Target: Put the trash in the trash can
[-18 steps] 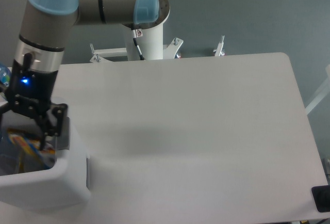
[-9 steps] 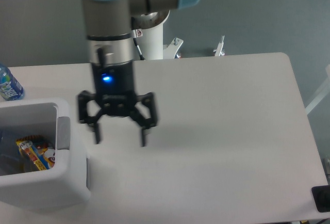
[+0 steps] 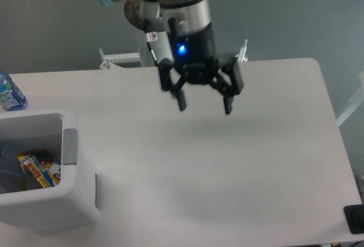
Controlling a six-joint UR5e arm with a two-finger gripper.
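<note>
Since half a second ago the gripper has swung away from beside the trash can toward the far middle of the table, and now hangs above the bare surface with its two fingers spread wide and nothing between them. A blue light glows on its wrist. Well apart, at the near left corner, the white trash can stands with its grey panel facing the arm. Inside it lies the blue-orange snack packet, with something clear and hard to make out beside it. Behind the can, at the left edge, stands an upright water bottle.
</note>
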